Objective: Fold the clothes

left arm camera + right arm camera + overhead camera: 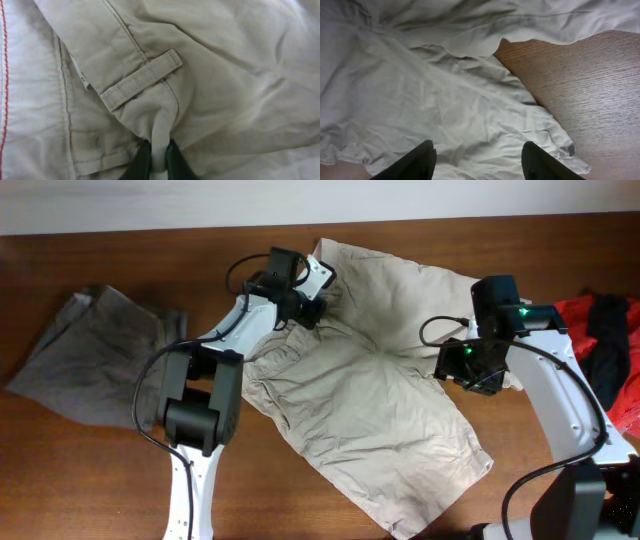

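Observation:
The beige-khaki shorts (370,400) lie spread and wrinkled across the middle of the table. My left gripper (308,308) is shut on a pinch of the shorts' fabric at the waistband near the back left; the left wrist view shows the pinched fold (161,145) between the jaws (159,162), just below a belt loop (142,79). My right gripper (470,370) is open, hovering over the shorts' right edge; its jaws (477,162) are spread above the shorts' leg fabric. Dark grey shorts (85,355) lie at the left. Red and black garments (605,345) lie at the right edge.
Bare wooden table (80,480) shows at the front left and along the back (150,250). Wood also shows to the right of the shorts in the right wrist view (590,95). A white wall runs behind the table.

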Available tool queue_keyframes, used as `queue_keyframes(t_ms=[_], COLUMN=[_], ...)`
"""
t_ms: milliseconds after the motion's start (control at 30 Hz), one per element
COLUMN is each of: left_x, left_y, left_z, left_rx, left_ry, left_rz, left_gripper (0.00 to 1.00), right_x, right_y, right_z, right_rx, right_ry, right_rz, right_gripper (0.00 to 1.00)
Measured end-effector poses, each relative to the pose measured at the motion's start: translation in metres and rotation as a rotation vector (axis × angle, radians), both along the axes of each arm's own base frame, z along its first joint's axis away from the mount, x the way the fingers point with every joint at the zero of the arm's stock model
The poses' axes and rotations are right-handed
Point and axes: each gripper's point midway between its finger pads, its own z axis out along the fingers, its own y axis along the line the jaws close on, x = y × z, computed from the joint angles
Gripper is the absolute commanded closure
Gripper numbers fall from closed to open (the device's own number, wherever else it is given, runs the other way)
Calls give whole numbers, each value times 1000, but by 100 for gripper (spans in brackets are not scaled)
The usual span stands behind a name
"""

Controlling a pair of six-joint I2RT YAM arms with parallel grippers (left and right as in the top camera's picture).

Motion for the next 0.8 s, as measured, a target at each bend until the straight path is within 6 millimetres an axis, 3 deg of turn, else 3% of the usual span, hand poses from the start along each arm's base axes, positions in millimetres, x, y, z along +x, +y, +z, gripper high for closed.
queue_keyframes(t_ms=[267, 500, 633, 800], left_x=[10, 34, 42, 41], left_y=[9, 48, 76, 101], left_z=[23, 46, 37, -4], left_rx=[11, 79, 144, 253], left_ry=[26, -7, -8, 46], left_rz=[49, 157, 227, 293], left_gripper=[99, 99, 97, 97], right_x=[0, 1, 3, 4], right_y=[0, -1, -2, -2], right_z=[0, 0, 0, 0], right_rx=[0, -6, -9, -9], right_ry=[0, -4, -14, -18], right_rz=[-1, -1, -1, -1], right_gripper=[39, 39, 39, 39])
